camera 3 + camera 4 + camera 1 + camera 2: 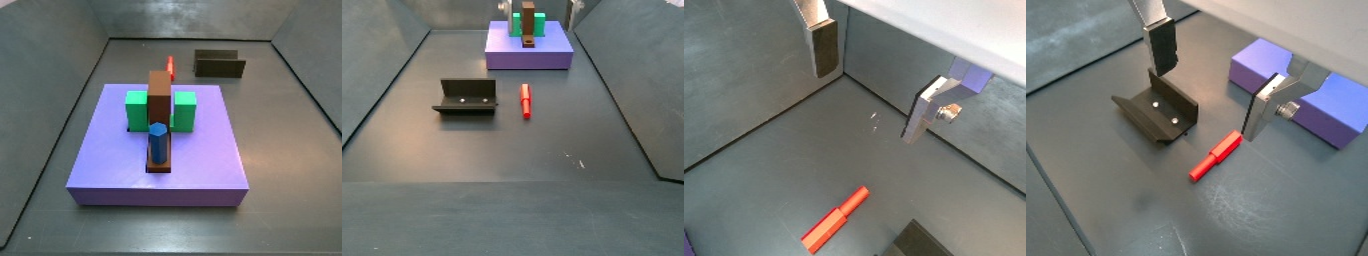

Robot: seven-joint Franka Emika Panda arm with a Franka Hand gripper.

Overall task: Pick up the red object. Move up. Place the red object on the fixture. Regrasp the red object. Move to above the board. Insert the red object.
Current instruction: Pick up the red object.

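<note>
Grey floor [502, 150] with walls on all sides. The board [160, 150], a lavender slab, sits on the floor and carries two green blocks [138, 110], a brown upright bar [159, 105] between them and a short blue peg [158, 142] in front of the bar in a side view. The fixture [464, 97], a dark L-shaped bracket, stands on the floor well apart from the board, also in a wrist view [1160, 112]. The red object [525, 100] lies flat on the floor just beside the fixture, not touching it; visible in both wrist views [835, 220] [1216, 158]. The gripper [1213, 75] hangs above the floor over the area of the fixture and red stick, jaws spread wide, nothing between the fingers [1161, 45]. In one side view the gripper cannot be made out; in the other its finger tips show at the top edge.
</note>
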